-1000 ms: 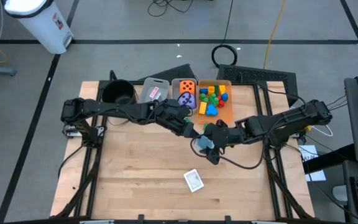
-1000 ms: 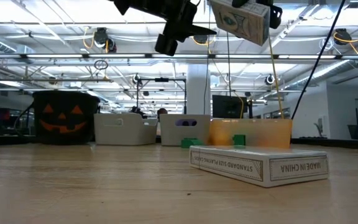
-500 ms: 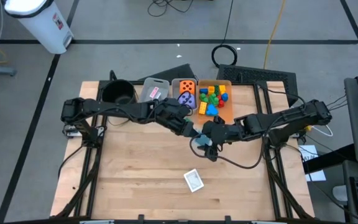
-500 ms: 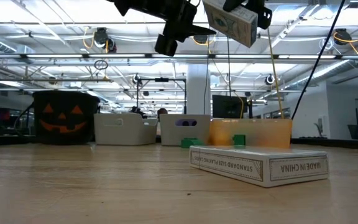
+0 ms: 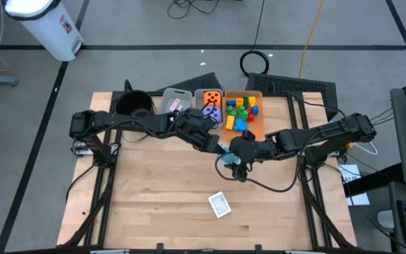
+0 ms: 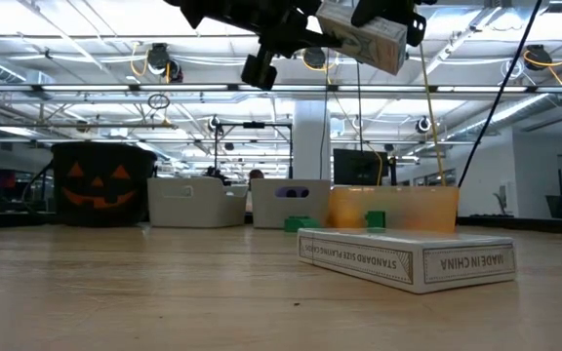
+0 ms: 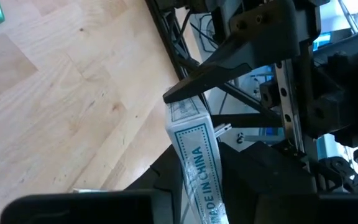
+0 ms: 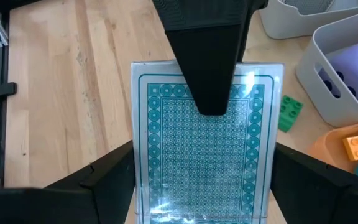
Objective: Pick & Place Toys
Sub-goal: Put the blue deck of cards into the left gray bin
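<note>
Passing a teal card pack [image 8: 204, 152] mid-air, both arms meet above the table's centre, just in front of the bins. Right gripper [image 5: 235, 159] has its fingers spread wide across the pack's long edges; left gripper [image 5: 219, 147] pinches down on 1 end of the same pack, a dark finger [image 8: 207, 53] lying flat over its patterned face. Looks like a hand-over, w/ neither side let go yet.

Progress, judged from the layout: mostly done. Orange bin [image 5: 257, 125] holds a heap of plastic blocks [image 5: 241, 111]; grey bin [image 5: 201, 94] holds 2 foam dice, orange and purple [image 5: 211, 105]. Another grey bin [image 5: 180, 94] has sth pink inside, too small to tell. Left to do: this pack, a 2nd card pack [image 6: 405, 258] lying flat on the table [image 5: 154, 197] well nearer the front edge, and 1 green block [image 8: 289, 112] on the wood beside the bins.

Materials: pack is a flat cellophane-glossy carton, printed edge text; dice soft, rounded; blocks hard, studded; tabletop pale jointed planks. Black pumpkin-face pot [image 6: 102, 184] sits at the rear corner.
</note>
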Motion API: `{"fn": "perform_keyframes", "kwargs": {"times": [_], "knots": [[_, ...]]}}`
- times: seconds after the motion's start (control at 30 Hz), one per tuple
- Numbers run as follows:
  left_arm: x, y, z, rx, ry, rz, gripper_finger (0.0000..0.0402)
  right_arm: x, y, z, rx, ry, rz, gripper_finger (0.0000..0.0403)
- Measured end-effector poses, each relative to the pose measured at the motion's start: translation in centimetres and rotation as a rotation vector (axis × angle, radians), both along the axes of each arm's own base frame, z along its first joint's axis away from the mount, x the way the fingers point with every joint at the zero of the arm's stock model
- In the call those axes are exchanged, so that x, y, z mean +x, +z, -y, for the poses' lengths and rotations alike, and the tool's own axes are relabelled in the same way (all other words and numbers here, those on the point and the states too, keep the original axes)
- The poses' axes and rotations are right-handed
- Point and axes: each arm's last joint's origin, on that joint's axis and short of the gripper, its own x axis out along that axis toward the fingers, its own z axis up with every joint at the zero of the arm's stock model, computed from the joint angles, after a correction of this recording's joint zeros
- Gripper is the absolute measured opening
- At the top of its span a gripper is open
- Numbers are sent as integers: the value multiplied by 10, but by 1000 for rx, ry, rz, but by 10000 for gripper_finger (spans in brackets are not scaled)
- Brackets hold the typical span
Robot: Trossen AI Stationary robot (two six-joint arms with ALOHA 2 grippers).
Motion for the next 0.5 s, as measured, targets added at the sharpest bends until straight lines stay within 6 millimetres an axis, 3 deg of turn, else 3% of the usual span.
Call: {"fn": "perform_keyframes", "kwargs": {"times": [0.2,0.5], "knots": [[0,0,-1,16,-25,12,92,0,0,0,8,6,4,303],[0,1,0,53,-52,35,94,1,1,1,65,48,-2,347]]}}
